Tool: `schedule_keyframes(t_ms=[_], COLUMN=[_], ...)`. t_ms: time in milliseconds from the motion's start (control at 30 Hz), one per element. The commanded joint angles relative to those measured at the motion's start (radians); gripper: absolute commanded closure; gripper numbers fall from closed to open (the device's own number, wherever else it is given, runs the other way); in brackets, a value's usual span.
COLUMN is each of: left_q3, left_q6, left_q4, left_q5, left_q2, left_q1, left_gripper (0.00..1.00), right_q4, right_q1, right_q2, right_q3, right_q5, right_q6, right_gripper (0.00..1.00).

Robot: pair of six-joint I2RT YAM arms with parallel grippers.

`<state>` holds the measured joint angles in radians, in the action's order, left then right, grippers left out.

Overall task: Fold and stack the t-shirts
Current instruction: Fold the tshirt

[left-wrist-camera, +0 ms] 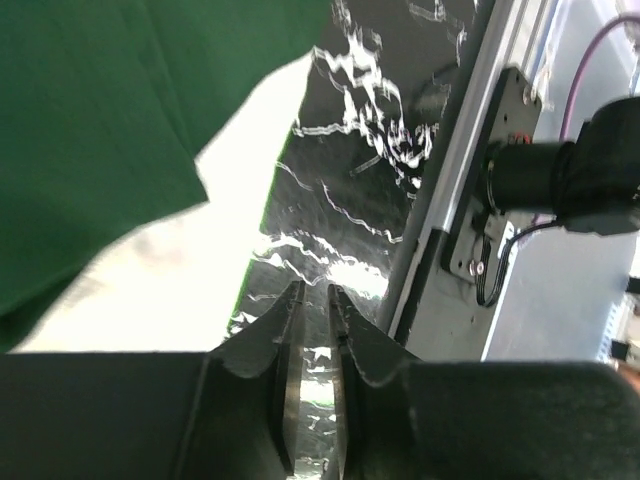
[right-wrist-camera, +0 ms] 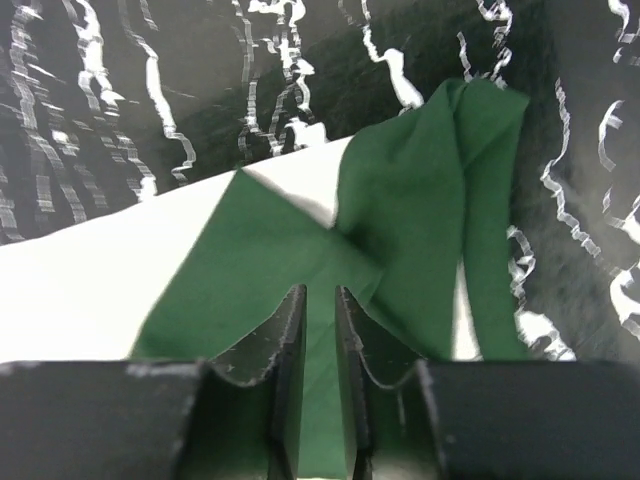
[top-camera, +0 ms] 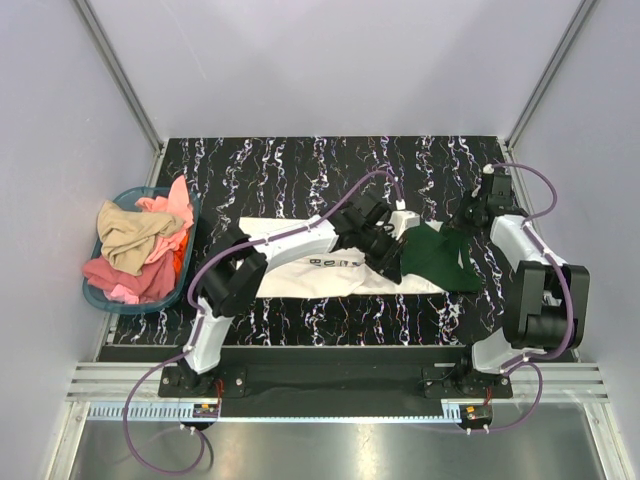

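While both jaws sit nearly closed, empty, green t-shirt (right-wrist-camera: 420,230) lies beyond them.

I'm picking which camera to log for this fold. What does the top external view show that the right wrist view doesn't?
Only the top external view shows the blue basket of pink and tan clothes, both arms, the left gripper, and the dark lettering on the white t-shirt.

Only the right wrist view shows the right gripper close up, its fingers nearly together over green cloth.

Both show the green t-shirt partly overlapping the white one on the black marbled table.
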<state>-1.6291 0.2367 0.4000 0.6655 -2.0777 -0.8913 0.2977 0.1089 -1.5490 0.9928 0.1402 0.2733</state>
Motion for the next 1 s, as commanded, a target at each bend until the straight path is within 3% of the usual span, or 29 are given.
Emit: schedule_keyframes(t_ms=[0,67,167,400,633,967], left_q3=[0.003,-0.029,-0.087,-0.199,-0.071,0.009], left_q6=[0.003,0.015,0.035,0.082,0.093,0.084], left_q4=[-0.016,-0.003,-0.003,-0.001,-0.007,-0.035], left_q5=[0.019,-0.017,-0.043,-0.141,-0.265,-0.265], left_q2=[0.036,0.036,-0.001,-0.142,-0.16,-0.117], left_q1=[0.005,0.006,0.008,0.017,0.054,0.072], left_gripper=[0.79,0.77,0.75,0.81,0.82,0.83], right_q4=[0.073,0.069,0.066,-0.04,-0.045,-0.043], right_q1=[0.002,-0.012,-0.034,-0.035,-0.034,-0.022], right_q2=[0.056,0.05,0.009,-0.192,-0.289,-0.209], right_q3=[0.073,0.075,0.075,0.101,0.11,0.084], right_q5=[0.022,0.12,0.144,0.283,0.344,0.328], right_q6=[0.127,0.162,0.204,0.221,0.182,0.179], right_gripper=[0.75,0.75,0.78,0.86,0.86,0.81])
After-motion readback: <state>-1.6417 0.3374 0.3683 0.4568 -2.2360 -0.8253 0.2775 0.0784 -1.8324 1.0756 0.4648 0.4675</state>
